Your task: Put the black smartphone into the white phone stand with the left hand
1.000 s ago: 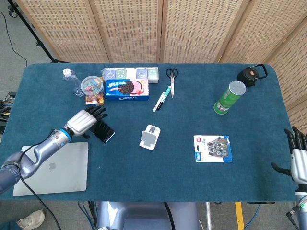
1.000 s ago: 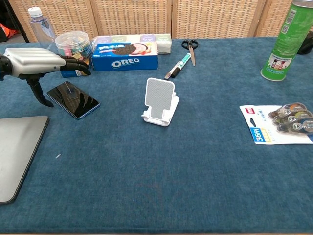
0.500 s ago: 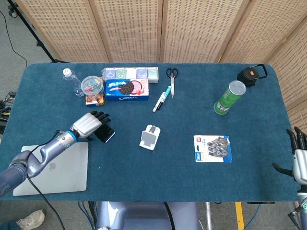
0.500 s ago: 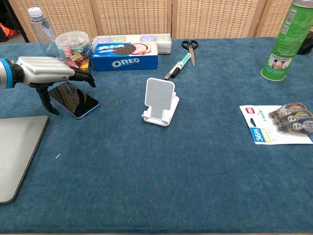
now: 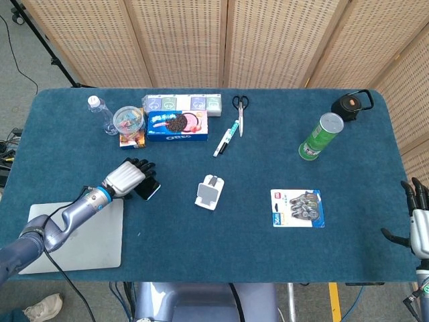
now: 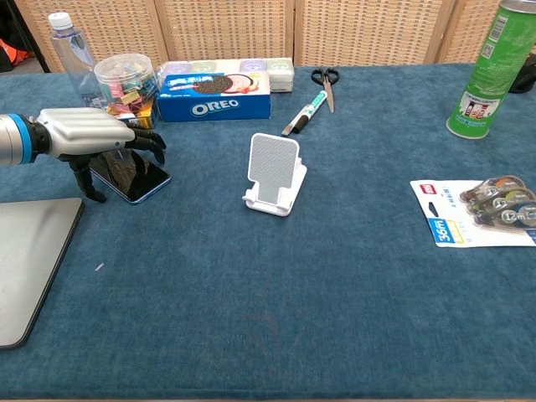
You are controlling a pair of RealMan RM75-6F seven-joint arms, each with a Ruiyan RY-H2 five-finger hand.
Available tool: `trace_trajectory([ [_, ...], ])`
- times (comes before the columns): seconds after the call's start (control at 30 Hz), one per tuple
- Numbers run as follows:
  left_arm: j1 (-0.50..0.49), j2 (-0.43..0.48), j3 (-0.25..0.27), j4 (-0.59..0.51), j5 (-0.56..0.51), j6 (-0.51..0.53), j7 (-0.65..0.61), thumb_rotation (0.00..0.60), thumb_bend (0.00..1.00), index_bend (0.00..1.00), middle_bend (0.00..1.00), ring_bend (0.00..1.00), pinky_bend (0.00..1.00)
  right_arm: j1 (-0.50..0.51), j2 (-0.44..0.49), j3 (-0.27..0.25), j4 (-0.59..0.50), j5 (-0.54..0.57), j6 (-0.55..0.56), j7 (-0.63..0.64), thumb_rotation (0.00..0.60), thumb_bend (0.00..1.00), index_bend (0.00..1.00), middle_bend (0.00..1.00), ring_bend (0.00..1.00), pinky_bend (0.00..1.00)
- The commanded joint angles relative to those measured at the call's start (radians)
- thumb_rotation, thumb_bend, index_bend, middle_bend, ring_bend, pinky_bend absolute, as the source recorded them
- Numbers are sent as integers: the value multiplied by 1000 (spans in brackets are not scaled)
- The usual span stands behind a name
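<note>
The left hand (image 6: 92, 134) arches over the black smartphone (image 6: 134, 177), fingers spread and curled down, thumb touching the desk (image 6: 276, 310) beside it; the phone lies flat, ungripped. Bare cloth separates it from the white phone stand (image 6: 274, 174). The laptop (image 6: 25, 260) sits near. The hand has lowered and shifted closer over the phone since earlier. The right hand (image 5: 417, 218) waits open at the desk's edge.

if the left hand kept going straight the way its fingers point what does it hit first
Probably the black smartphone, almost at once: the left hand points right and down onto it. Depth is unclear, though.
</note>
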Motion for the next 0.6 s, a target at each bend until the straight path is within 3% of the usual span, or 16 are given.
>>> trace_trajectory([
  [0.03,8,-11,3,17,-1,30,-9,600,0,287,234,188,276,1,1,0,-1,0,-1,1,600,0,0,0,0,0],
  [0.37,25,-35,12,49,-13,53,-28,600,0,399,391,336,386,0,4,-2,-3,-3,-2,10,600,0,0,0,0,0],
  [0.6,38,-47,13,79,2,132,-45,600,0,489,429,358,406,-1,6,-4,-6,-6,-1,13,600,0,0,0,0,0],
])
